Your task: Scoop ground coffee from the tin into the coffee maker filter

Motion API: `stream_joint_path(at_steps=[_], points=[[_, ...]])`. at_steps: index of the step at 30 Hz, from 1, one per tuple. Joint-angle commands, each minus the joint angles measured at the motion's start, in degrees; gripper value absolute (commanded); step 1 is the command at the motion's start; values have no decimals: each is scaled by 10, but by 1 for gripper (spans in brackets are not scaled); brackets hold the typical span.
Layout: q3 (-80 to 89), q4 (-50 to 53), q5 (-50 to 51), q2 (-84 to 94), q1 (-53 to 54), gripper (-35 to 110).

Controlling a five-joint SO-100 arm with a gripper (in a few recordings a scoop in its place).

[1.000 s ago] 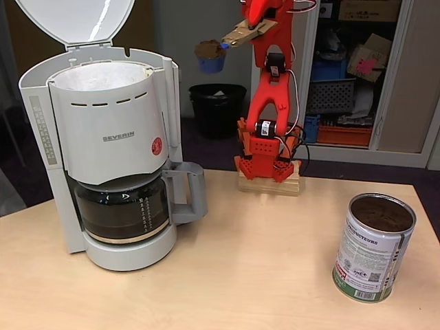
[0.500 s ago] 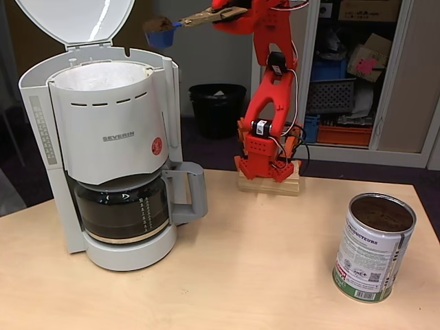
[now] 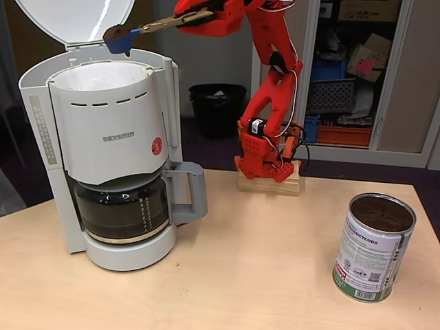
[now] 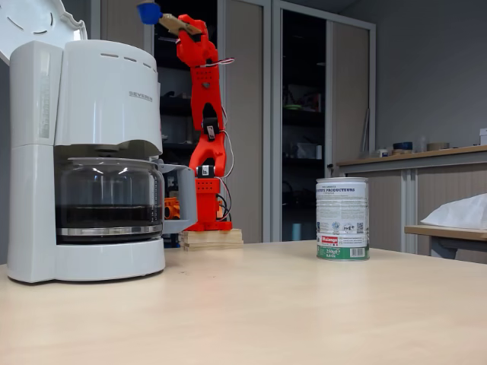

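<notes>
My red gripper (image 3: 187,18) is shut on the blue handle of a blue scoop (image 3: 119,41) heaped with dark ground coffee (image 3: 115,31). The scoop hangs level just above the open top of the grey-white coffee maker (image 3: 110,137), over the white paper filter (image 3: 103,74) near its back edge. In the other fixed view the gripper (image 4: 179,24) holds the scoop (image 4: 149,11) high above the machine (image 4: 91,99). The tin (image 3: 373,251) stands open at the table's right, ground coffee (image 3: 382,213) nearly filling it; the low view shows the tin (image 4: 342,219) upright.
The machine's lid (image 3: 75,19) stands open behind the scoop. A glass carafe (image 3: 124,210) sits under the basket. The arm's base stands on a wooden block (image 3: 269,183) at the table's back. A black waste bin (image 3: 216,106) and shelves (image 3: 344,75) lie behind.
The arm has swung left with the loaded scoop, from right of the machine to above the filter basket. The tin has not moved.
</notes>
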Motion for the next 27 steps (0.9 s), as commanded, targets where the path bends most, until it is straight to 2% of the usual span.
stream_joint_path(at_steps=[1, 6, 16, 27], points=[[25, -4, 20, 14, 35, 0], [60, -28, 32, 24, 69, 0], [61, -11, 69, 30, 109, 0], [34, 17, 191, 46, 113, 0]])
